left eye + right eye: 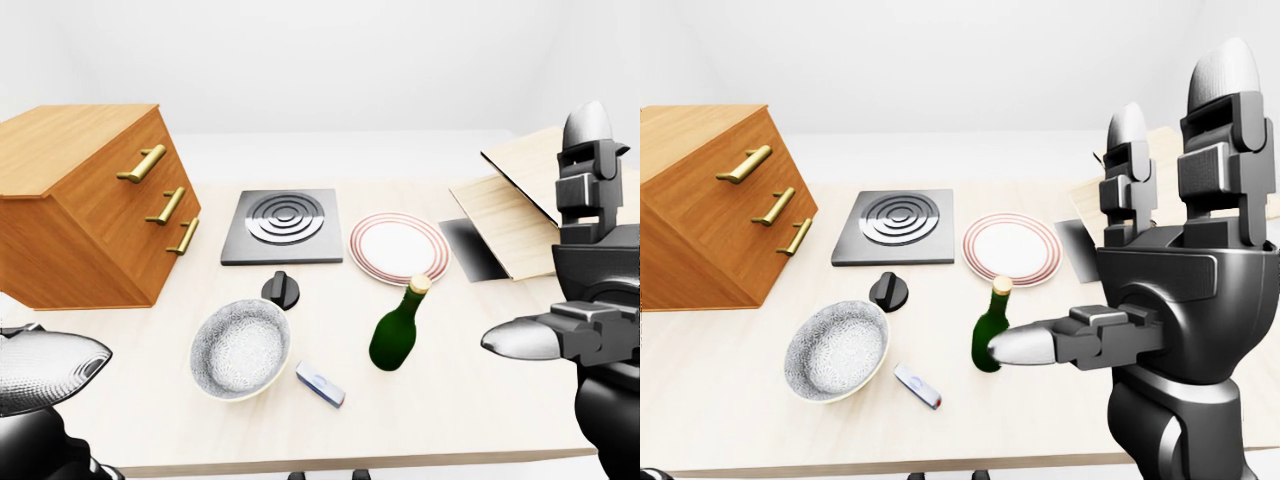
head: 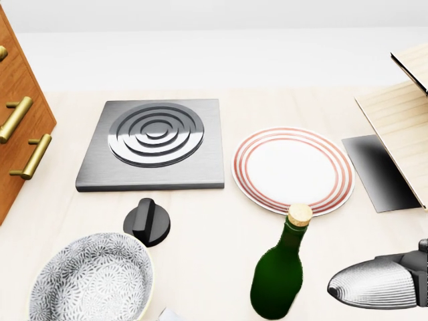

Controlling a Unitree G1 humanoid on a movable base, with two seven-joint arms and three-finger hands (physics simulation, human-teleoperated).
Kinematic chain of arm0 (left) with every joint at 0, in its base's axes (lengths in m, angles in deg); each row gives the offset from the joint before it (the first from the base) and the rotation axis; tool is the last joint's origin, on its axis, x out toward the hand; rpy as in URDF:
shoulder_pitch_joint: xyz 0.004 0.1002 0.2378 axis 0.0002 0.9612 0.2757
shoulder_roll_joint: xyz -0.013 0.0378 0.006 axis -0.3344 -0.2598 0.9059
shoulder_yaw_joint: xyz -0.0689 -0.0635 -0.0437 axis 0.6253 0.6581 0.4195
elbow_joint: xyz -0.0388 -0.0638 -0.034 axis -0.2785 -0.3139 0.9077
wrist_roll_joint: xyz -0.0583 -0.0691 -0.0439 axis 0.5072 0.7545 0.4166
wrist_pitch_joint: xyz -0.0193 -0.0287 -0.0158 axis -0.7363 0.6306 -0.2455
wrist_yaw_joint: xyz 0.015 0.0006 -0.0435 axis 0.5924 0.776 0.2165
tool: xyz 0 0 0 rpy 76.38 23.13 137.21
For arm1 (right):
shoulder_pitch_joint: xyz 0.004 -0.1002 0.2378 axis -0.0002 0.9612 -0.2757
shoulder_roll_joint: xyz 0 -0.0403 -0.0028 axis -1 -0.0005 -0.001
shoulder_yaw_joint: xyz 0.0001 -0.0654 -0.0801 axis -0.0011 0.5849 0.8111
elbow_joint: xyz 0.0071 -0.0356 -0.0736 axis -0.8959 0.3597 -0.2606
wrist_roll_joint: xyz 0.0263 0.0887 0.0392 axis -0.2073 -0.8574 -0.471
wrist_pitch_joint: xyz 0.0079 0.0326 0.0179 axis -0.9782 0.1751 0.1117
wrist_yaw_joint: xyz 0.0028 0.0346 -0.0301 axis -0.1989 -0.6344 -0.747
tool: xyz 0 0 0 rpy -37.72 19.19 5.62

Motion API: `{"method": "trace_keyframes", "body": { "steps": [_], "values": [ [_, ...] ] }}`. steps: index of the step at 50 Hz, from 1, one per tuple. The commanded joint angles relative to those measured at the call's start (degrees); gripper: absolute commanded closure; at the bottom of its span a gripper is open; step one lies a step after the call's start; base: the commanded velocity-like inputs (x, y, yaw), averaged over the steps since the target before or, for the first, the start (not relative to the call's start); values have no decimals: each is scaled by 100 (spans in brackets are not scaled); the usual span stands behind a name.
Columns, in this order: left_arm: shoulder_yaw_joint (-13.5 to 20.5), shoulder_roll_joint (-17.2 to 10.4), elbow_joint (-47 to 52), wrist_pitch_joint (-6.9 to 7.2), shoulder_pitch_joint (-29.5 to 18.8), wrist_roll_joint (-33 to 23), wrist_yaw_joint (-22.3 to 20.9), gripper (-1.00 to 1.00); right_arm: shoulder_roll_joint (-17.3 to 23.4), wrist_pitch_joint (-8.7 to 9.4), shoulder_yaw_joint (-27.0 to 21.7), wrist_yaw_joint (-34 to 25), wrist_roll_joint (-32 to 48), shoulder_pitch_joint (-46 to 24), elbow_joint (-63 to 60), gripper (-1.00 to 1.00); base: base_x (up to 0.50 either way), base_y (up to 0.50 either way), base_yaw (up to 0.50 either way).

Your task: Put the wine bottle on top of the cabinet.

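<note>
Left-eye view: the wine bottle (image 1: 398,327) was seen standing upright on the pale table (image 1: 480,390), green with a cork stopper, near the centre of the picture. At about 12 o'clock from it lay the red-ringed plate (image 1: 398,247), just beside the bottle's neck in this view but not touching it. At 10 o'clock from the bottle was the black knob (image 1: 281,290), and beyond that the grey hob plate (image 1: 283,226) with its concentric rings. At 9 o'clock the patterned bowl (image 1: 240,347) was seen, and at 7 o'clock a small blue-and-white box (image 1: 320,384) lay flat on the table.

The wooden cabinet (image 1: 85,205) with three brass handles (image 1: 166,204) was placed at the far 10 o'clock side — well apart from the bottle, its top bare.

The right hand (image 1: 1160,290) was held raised at 3 o'clock from the bottle, fingers (image 1: 1225,130) spread upward and the thumb pointed toward the bottle, nothing clasped. The thumb tip did not touch the glass. Of the left hand (image 1: 45,372) only a rounded fingertip was shown at the lower left corner, so its state could not be told.

Light wooden boards (image 1: 520,215) were leaned at 2 o'clock.
</note>
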Motion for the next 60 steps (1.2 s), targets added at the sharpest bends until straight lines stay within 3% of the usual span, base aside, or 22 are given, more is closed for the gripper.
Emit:
{"method": "trace_keyframes", "body": {
  "steps": [1,8,17,21,25,34,46,54,55,60],
  "values": [
    [-37,57,24,0,3,-94,-52,-100,91,0,36,-65,130,72,-5,-100,0,42,0],
    [-63,113,24,0,52,-234,-171,-100,-133,0,100,-311,465,119,-5,-100,0,50,0],
    [-82,157,24,0,134,-291,-244,-100,-133,0,122,-281,447,96,-5,-100,0,50,0],
    [-62,191,24,0,124,-317,-287,-100,-154,0,118,-303,484,136,-5,-100,0,1,0],
    [-53,149,24,0,134,-236,-223,-100,73,0,161,-127,399,87,-5,-100,0,0,0],
    [-148,221,24,0,190,-419,-314,-100,-92,0,362,-370,906,54,-5,-100,0,20,0],
    [-183,214,24,0,210,-429,-298,-100,152,0,284,-109,588,108,-5,-100,1,17,0],
    [-149,353,14,0,192,-653,-522,-100,136,0,480,-446,624,162,-5,-100,-3,0,-12],
    [-183,371,4,0,204,-695,-537,-100,-22,0,414,-497,578,196,-5,-100,-14,0,-50],
    [-172,405,21,0,179,-712,-563,-100,150,0,218,-295,463,245,-5,-100,-14,1,-50]
  ]
}}
